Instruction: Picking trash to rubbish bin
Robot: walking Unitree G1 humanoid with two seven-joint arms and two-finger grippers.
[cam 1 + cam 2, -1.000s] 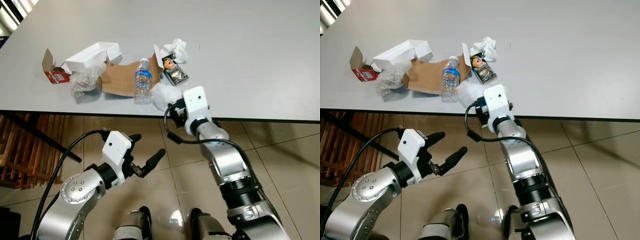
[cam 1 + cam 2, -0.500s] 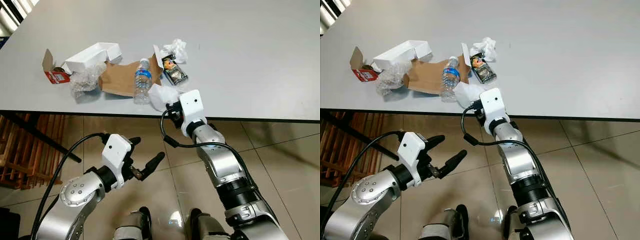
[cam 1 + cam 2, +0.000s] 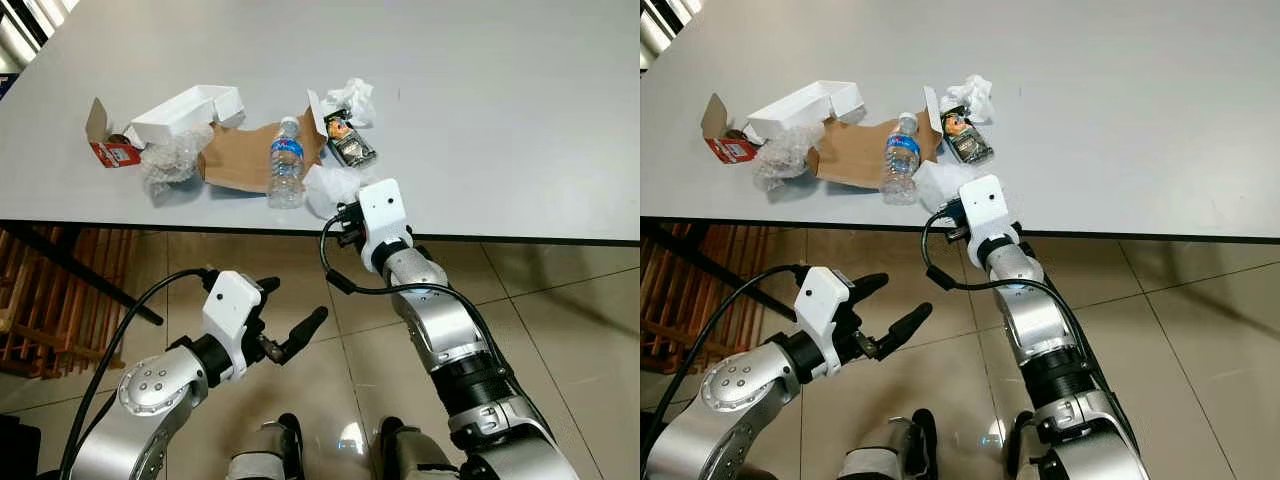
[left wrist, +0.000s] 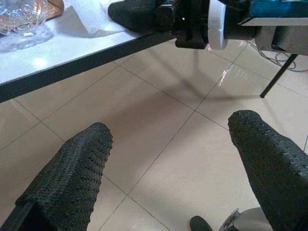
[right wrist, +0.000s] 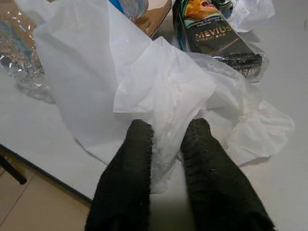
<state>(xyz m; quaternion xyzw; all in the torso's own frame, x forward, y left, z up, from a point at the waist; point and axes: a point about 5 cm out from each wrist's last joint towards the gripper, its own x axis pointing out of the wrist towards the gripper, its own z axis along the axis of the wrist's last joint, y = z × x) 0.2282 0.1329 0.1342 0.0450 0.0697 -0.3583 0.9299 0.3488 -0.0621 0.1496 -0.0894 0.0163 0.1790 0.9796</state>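
A grey table with a dark front edge spans the upper part of the head views. Below that edge lies a floor of glossy beige tiles with dark grout lines. Under the table's left end stands a reddish-brown wooden slatted frame, crossed by a black slanting table leg.
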